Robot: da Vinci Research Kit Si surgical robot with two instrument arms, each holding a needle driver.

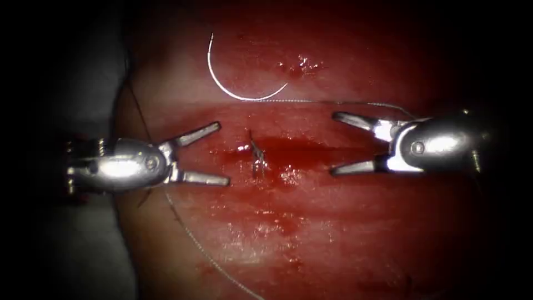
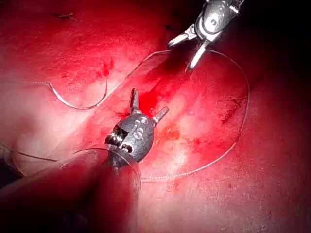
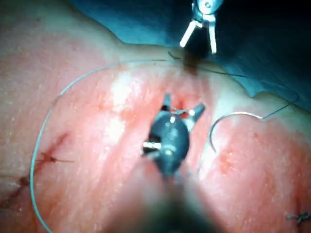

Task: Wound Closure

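The curved needle (image 1: 242,99) lies free on the tissue (image 1: 311,233) beyond the cut (image 1: 300,145), held by neither tool and not in the tissue. Its thread (image 1: 344,102) trails to the right above the right tool. A knotted stitch (image 1: 257,159) sits in the cut between the tools. My left tool (image 1: 222,154) is left of the stitch, open and holding nothing. My right tool (image 1: 334,144) is right of it, also open with nothing in it. The wrist views show the needle (image 2: 82,108) (image 3: 233,113), the left tool (image 2: 149,102) and the right tool (image 3: 184,102) open.
Red fluid (image 1: 288,175) pools along the cut and below it. A long strand of thread (image 1: 194,239) runs down the tissue's lower left, and a wide thread loop (image 2: 243,102) lies on the tissue. A grey drape (image 1: 78,83) borders the tissue's left edge.
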